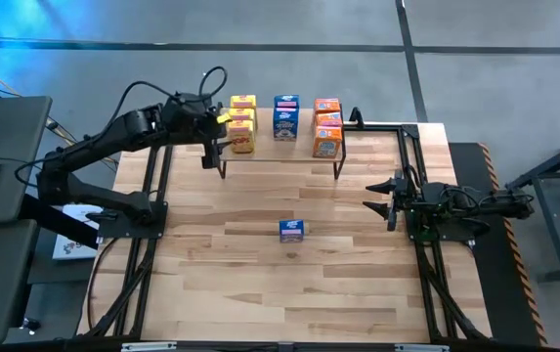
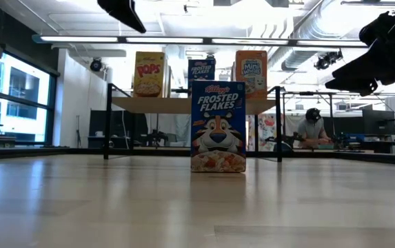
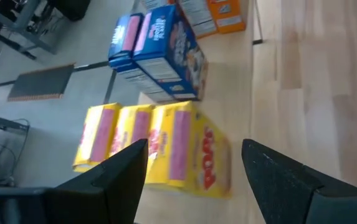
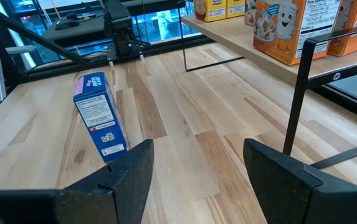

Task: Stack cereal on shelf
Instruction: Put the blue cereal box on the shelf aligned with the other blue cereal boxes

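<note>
The shelf (image 1: 280, 156) stands at the table's far side. On its plank stand three yellow cereal boxes (image 3: 159, 146) in a row at the left, two blue ones (image 3: 156, 50) in the middle and three orange ones (image 1: 327, 127) at the right. One more blue cereal box (image 1: 292, 229) stands upright on the tabletop, also seen in the low view as the Frosted Flakes box (image 2: 218, 126). My left gripper (image 3: 195, 149) hovers open above the nearest yellow box, touching nothing. My right gripper (image 4: 198, 149) waits open at the table's right side, pointing toward the lone blue box (image 4: 100, 115).
The shelf's thin black legs (image 1: 223, 168) stand on the tabletop in front of the boxes. Black frame rails (image 1: 411, 161) run along the table's right and left sides. Bare wood lies around the lone blue box. A person (image 2: 312, 127) sits in the room behind.
</note>
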